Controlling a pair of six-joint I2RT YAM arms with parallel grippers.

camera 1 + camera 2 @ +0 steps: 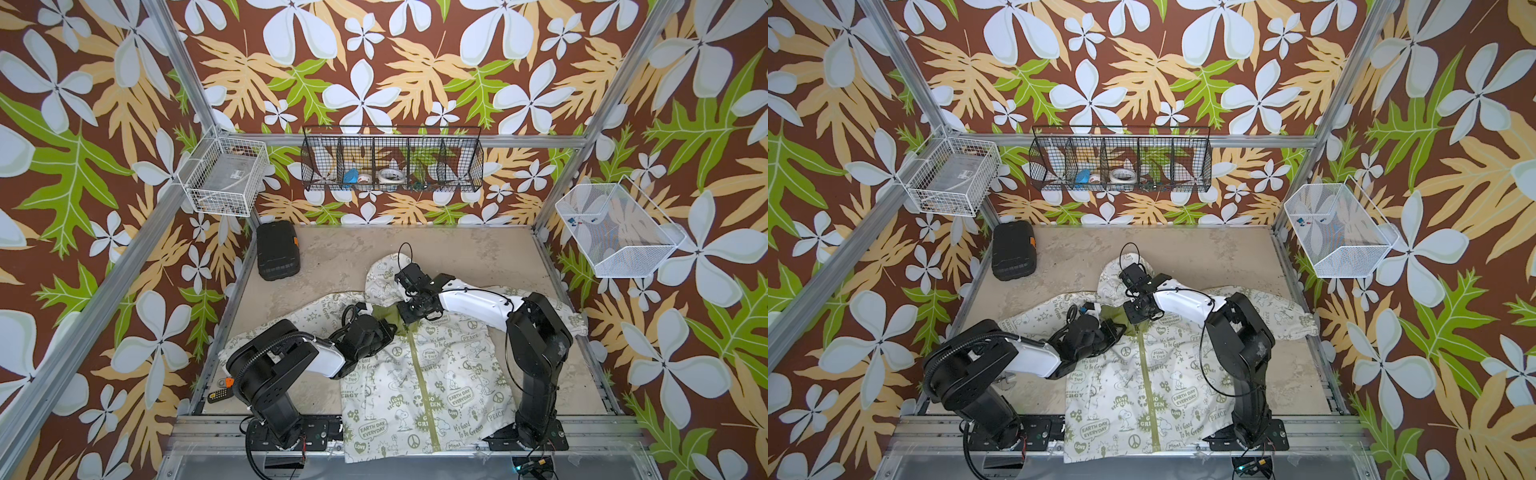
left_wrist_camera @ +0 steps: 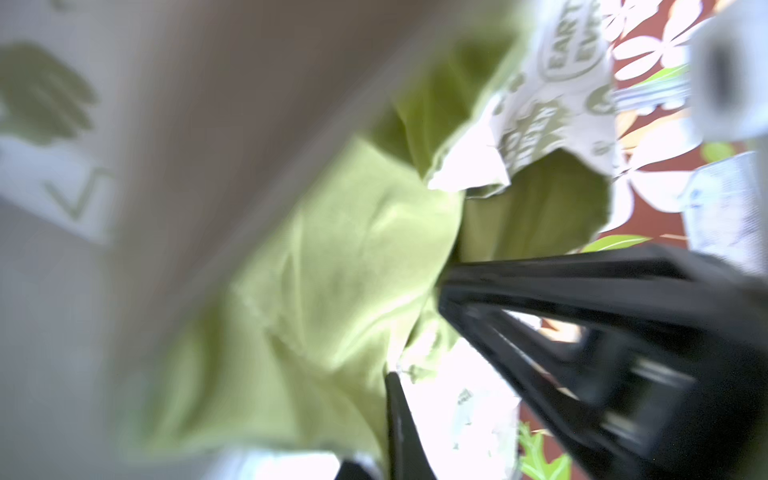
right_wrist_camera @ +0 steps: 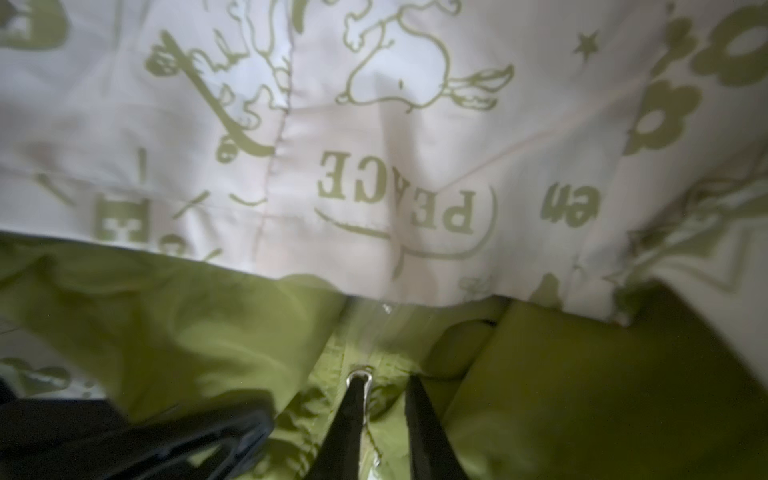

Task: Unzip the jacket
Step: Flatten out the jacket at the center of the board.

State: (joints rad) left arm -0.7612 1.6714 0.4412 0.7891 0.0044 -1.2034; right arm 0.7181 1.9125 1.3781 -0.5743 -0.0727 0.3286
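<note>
- Your left gripper (image 2: 395, 390) is closed tight, pinching the olive-green lining on the left side of the collar.
- The small hooded cream-white jacket printed with green cartoon dogs and slogans (image 1: 449, 374) lies front-up mid-way across the beige tabletop (image 1: 478, 253). Its hood points toward the back wall and its hem hangs over the near edge. Its olive-green front zipper (image 1: 417, 374) looks done up below the collar.
- Your right gripper (image 3: 385, 386) sits at the collar with its fingers narrowly parted. The small silver metal zipper pull (image 3: 360, 376) touches one fingertip, and nothing is visibly clamped.
</note>
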